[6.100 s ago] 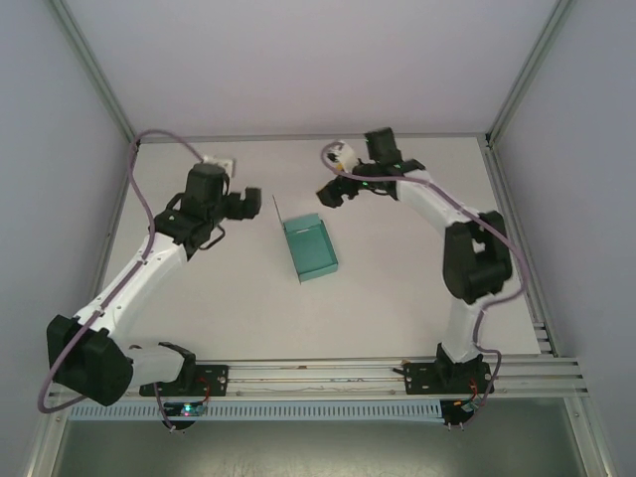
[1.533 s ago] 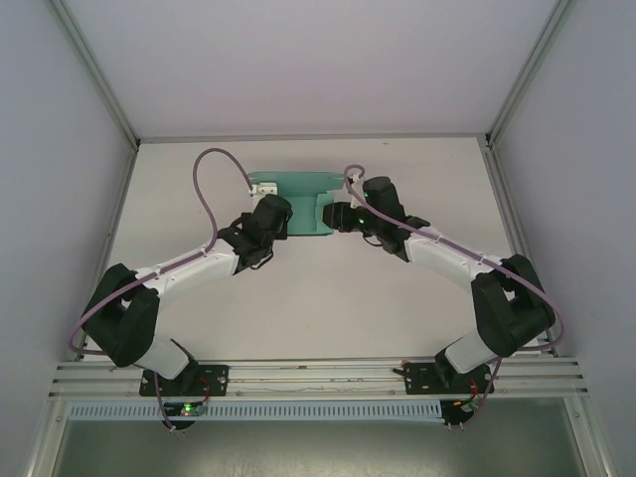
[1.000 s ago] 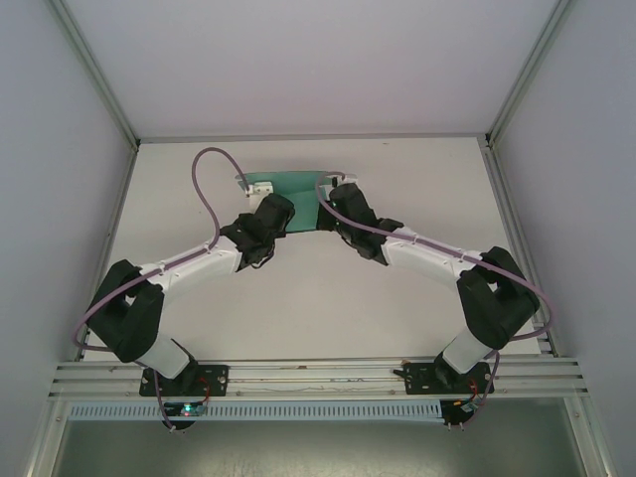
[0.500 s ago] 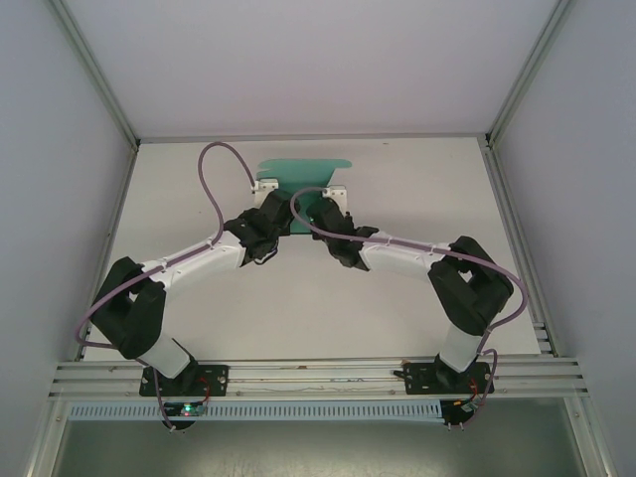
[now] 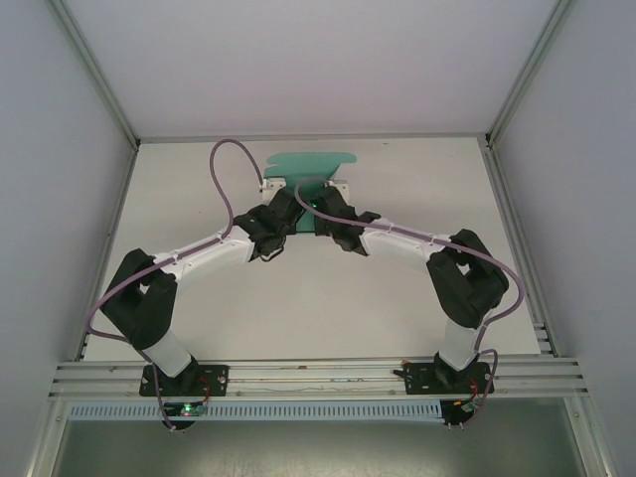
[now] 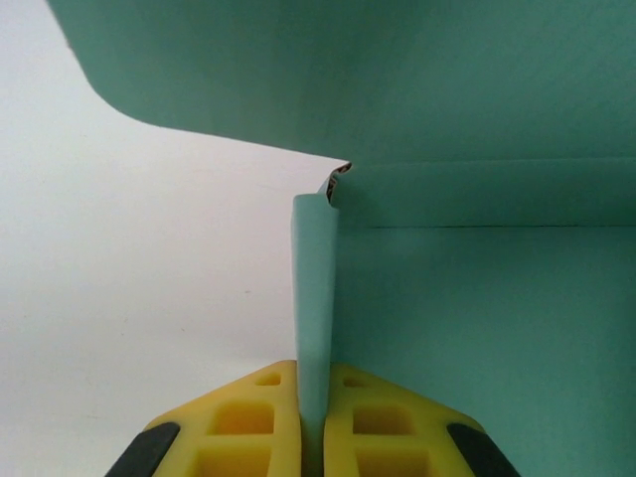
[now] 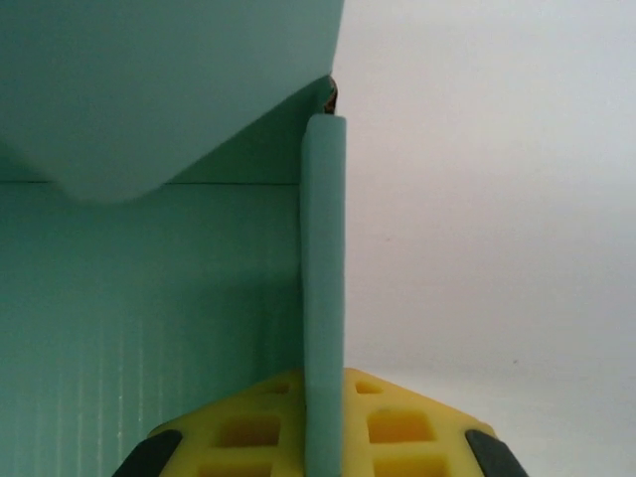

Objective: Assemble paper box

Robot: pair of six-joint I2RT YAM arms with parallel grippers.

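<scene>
White desk (image 5: 437,179) lying inside a grey-walled enclosure. Teal paper box (image 5: 313,163) sitting at upper centre of the top view, lid flap standing open. Left fingers (image 6: 260,417) pinching its left-hand side wall; right fingers (image 7: 388,422) pinching its right-hand side wall.

White table (image 5: 318,308), teal paper box (image 5: 313,162) far centre
</scene>
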